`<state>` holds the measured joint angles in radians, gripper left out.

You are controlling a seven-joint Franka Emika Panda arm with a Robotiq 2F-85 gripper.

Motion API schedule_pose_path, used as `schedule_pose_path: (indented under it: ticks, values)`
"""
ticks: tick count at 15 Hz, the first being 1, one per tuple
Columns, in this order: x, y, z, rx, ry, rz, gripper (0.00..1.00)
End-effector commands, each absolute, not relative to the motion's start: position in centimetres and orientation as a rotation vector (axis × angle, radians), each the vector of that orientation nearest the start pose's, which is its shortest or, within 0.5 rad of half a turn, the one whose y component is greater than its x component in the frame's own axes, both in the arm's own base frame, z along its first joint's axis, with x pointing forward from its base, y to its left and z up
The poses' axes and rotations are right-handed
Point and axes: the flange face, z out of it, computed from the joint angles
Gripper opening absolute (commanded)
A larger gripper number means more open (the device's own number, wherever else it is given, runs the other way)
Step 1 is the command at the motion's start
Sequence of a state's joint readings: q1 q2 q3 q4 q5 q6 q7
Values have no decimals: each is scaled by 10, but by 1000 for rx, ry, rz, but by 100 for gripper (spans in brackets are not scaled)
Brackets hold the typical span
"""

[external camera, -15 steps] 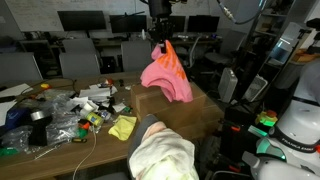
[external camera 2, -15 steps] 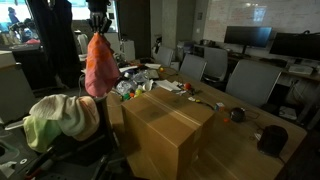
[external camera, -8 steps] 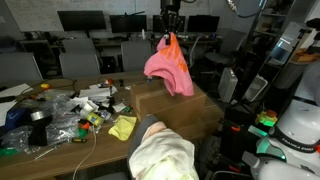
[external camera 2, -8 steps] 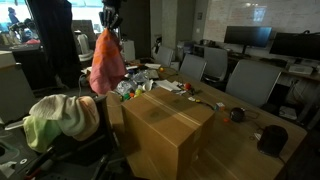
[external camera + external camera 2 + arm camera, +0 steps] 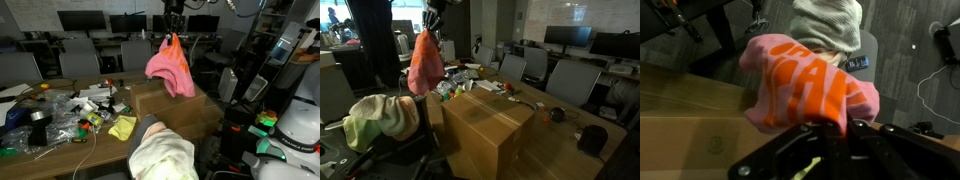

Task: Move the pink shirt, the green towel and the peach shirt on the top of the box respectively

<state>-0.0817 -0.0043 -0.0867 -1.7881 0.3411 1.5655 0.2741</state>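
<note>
The gripper (image 5: 171, 32) pinches the top of the pink shirt (image 5: 170, 68), which hangs with its long axis vertical and points down, near the edge of the box (image 5: 190, 115).

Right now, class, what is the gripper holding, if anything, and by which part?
The gripper holds the pink shirt. Its jaws are shut on a bunched fold at the shirt's top, and the rest of the shirt hangs down below.

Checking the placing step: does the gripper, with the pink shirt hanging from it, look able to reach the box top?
Probably yes. The gripper holds the pink shirt up close to the box, whose top looks bare, and nothing visible stands between them.
</note>
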Motion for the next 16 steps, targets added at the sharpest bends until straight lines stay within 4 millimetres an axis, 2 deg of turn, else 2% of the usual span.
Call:
schedule_pose_path:
  ticks: [1,6,9,11,14,16]
  values:
    - [554,-40,549,-2736,610,369,2]
    - [589,6,575,-2838,509,399,2]
    - [605,36,582,-2891,442,434,2]
    - [616,45,586,-2909,443,439,2]
    - [633,34,595,-2862,516,413,2]
    - [639,13,602,-2818,556,396,2]
